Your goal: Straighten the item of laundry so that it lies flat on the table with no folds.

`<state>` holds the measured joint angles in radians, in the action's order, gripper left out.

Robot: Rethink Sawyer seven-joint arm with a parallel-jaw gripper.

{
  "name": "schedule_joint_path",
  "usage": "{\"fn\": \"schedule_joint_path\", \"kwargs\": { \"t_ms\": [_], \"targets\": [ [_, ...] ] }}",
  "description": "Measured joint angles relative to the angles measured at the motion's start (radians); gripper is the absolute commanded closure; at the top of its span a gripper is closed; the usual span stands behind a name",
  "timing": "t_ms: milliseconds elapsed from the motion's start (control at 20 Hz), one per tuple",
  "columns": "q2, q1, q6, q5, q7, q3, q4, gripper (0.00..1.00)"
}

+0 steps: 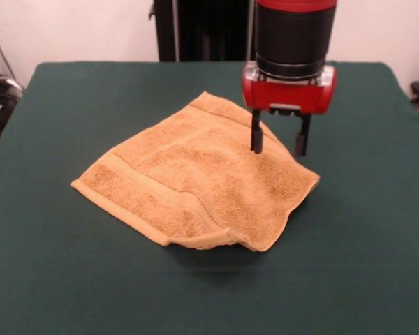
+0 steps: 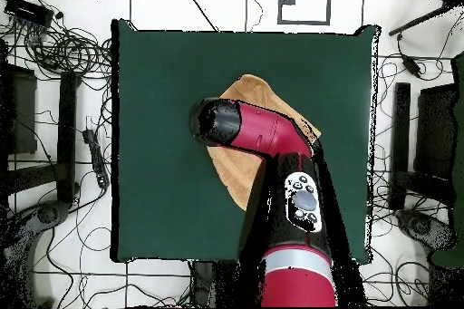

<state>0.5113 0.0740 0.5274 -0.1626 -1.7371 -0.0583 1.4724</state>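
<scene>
A dark green table (image 1: 70, 265) is filling most of the front view, its cloth top lying smooth around the towel. Beyond the table's far edge a pale wall is showing, with the robot's black pedestal (image 1: 202, 29) standing against it. In the overhead view the table is sitting on a light floor that is carrying loose tangles of black cable (image 2: 63, 47) past its sides.

The towel (image 1: 188, 192) is lying near the middle of the table, golden-tan and not flat. Its woven band is running along the side nearest the front camera, and the corner at that side is curling under itself, lifting the edge into a low fold off the table. The side of the towel toward the pedestal is lying flatter.

The claw (image 1: 279, 142) is hanging from the red and black arm (image 2: 272, 138) over the towel's right-hand part as the front camera sees it. Its two black fingers (image 1: 256, 134) are standing apart, released, holding nothing. Their tips are sitting well above the towel; they are not touching the cloth. From overhead the arm is covering much of the towel.
</scene>
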Motion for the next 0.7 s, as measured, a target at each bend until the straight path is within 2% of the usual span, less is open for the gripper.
{"fn": "schedule_joint_path", "kwargs": {
  "t_ms": [700],
  "targets": [
    [-0.083, -0.038, -0.037, -0.082, 0.000, -0.002, 0.001, 0.00]
  ]
}}
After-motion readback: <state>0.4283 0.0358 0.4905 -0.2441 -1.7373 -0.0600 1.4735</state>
